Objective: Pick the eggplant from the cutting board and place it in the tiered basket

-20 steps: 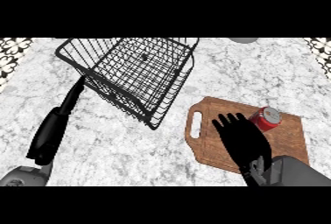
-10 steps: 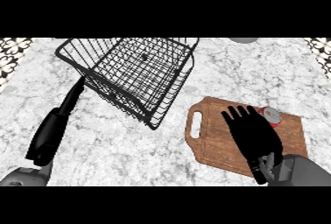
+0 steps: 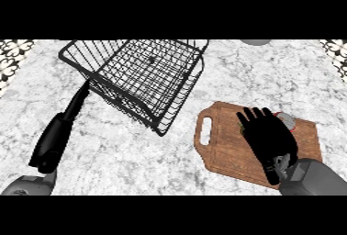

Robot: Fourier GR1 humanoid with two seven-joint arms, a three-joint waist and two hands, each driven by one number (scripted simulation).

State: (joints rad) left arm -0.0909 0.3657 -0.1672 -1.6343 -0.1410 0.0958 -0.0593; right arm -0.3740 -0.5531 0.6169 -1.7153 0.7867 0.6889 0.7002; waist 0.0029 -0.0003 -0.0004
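- The right hand (image 3: 268,137) lies flat over the brown wooden cutting board (image 3: 227,158) at the right of the frame. Its fingers are straight and spread, clamped on nothing.
- The eggplant does not show plainly. My guess is that it lies on the board under the palm, which would explain why the hand is spread there. A small green sliver (image 3: 239,125) at the hand's left edge may be its stem, but I cannot be sure.
- A red-and-silver round can (image 3: 287,122) sits on the board at the hand's upper right edge, touching or just beside the fingertips. It is close enough to be knocked when the fingers curl.
- The black wire tiered basket (image 3: 142,73) stands tilted in the upper centre of the frame, apart from the board. Its open side faces up, ready to take the eggplant.
- The left hand (image 3: 55,137) stretches along the white marbled stone counter (image 3: 169,160) at the left, fingers straight and together, holding nothing. Its tips reach near the basket's lower left corner, perhaps to steady it.
- The grasp looks not yet made, so closing on the eggplant comes next, then the carry up and left.
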